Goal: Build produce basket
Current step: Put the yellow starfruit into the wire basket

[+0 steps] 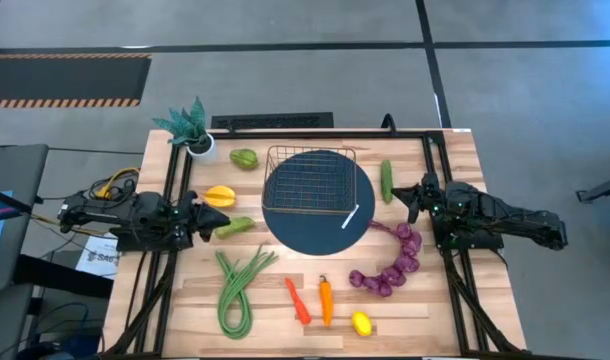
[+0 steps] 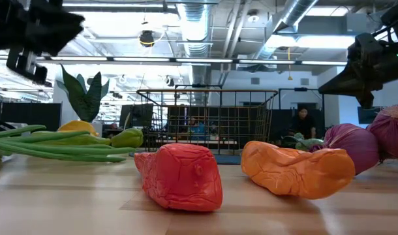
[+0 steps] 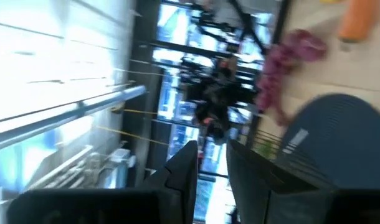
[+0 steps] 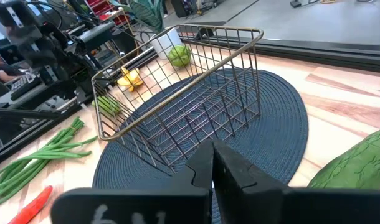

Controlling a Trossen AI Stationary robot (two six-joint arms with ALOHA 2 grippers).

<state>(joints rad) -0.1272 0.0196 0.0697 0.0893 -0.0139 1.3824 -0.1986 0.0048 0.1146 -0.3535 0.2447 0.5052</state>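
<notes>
The wire basket (image 1: pixel 310 178) stands on a dark blue round mat (image 1: pixel 318 225) at the middle of the table. Around it the produce lies on the wood: green fruits (image 1: pixel 244 158), a yellow piece (image 1: pixel 220 195), green beans (image 1: pixel 237 290), a red pepper (image 1: pixel 297 300), an orange pepper (image 1: pixel 325 300), a lemon (image 1: pixel 361 323), purple onions (image 1: pixel 390 265) and a cucumber (image 1: pixel 386 181). My left gripper (image 1: pixel 207 218) hovers at the table's left edge, its fingers (image 3: pixel 184 171) a narrow gap apart, holding nothing. My right gripper (image 4: pixel 212 163) is shut and empty at the right edge, pointing at the basket (image 4: pixel 177 93).
A spiky green plant in a white pot (image 1: pixel 192 130) stands at the far left corner. A small white strip (image 1: pixel 351 216) lies on the mat's right part. Dark frame rails (image 1: pixel 175 200) run along both sides of the table. Bare wood lies along the near edge.
</notes>
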